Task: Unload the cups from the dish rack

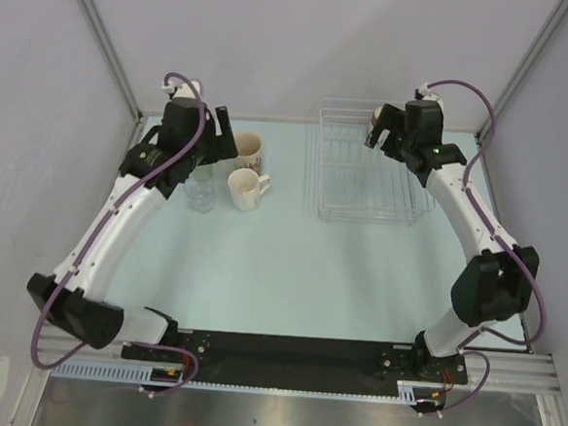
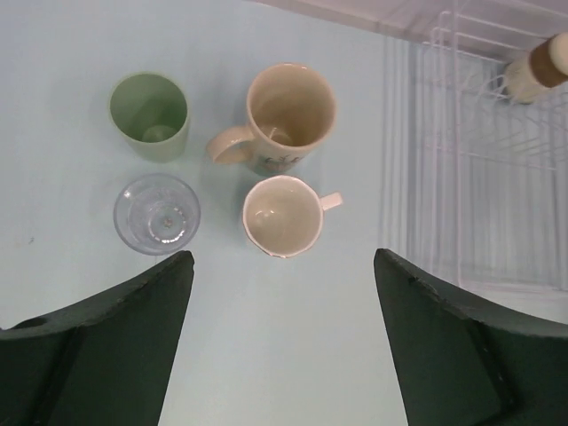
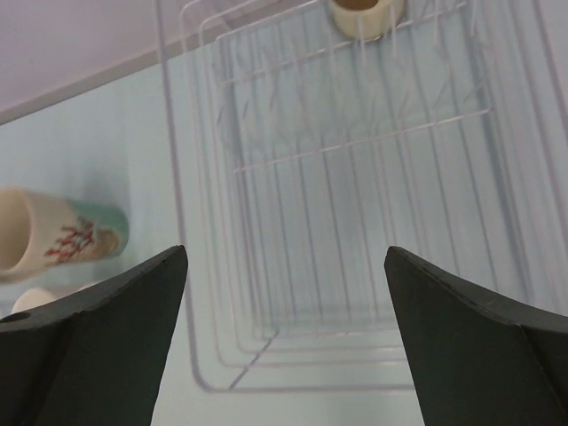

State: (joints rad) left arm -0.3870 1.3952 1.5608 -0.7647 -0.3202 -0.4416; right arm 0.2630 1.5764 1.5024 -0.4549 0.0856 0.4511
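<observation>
From my seat the unloading looks nearly done; four vessels stand upright on the bench (image 2: 293, 355) just ahead of my left gripper (image 2: 282, 257), whose jaws are spread wide with nothing between them. Nearest ahead of it is the white handled cup (image 2: 282, 216), beyond that the cream mug (image 2: 288, 111) with dark print; off to the gripper's left sits a clear glass (image 2: 157, 213), with the pale green cup (image 2: 149, 115) behind it. The dish rack (image 3: 355, 142) lies to that gripper's right and directly beneath my right gripper (image 3: 284, 253), which is likewise wide open and holds nothing. I judge one cup remains: the tan brown-topped cup (image 3: 364, 13) at the rack's far end, ahead of the right gripper; it seems to lean on the wires, though I cannot be sure; the rest of the rack looks bare. One pick and one placement are left, and the right gripper seems better placed for them.
</observation>
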